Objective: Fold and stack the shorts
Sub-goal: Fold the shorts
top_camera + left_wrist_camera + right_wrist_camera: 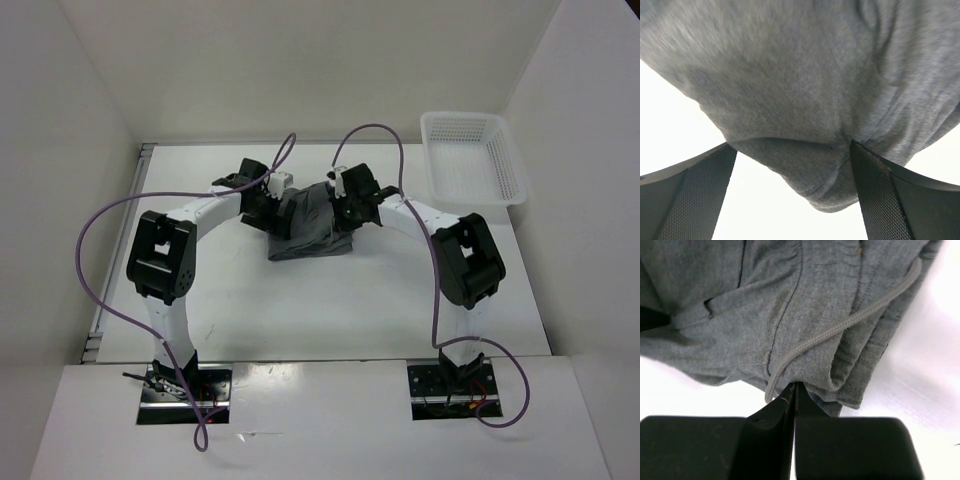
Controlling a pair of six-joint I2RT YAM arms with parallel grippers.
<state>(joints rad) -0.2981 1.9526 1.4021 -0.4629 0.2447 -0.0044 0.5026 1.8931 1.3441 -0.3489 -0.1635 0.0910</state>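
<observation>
The grey shorts [308,230] lie bunched in the middle of the table, between my two grippers. My left gripper [272,206] is at their left edge. In the left wrist view it [792,146] is open wide, and a rounded lobe of the shorts [805,90] hangs between the two fingers [690,200]. My right gripper [342,206] is at the shorts' right edge. In the right wrist view it [793,389] is shut, with its tips pinching the edge of the shorts [740,315] beside the drawstring [840,325] and waistband.
A white plastic mesh basket [472,158] stands at the back right of the table. White walls enclose the table at the back and both sides. Purple cables loop above both arms.
</observation>
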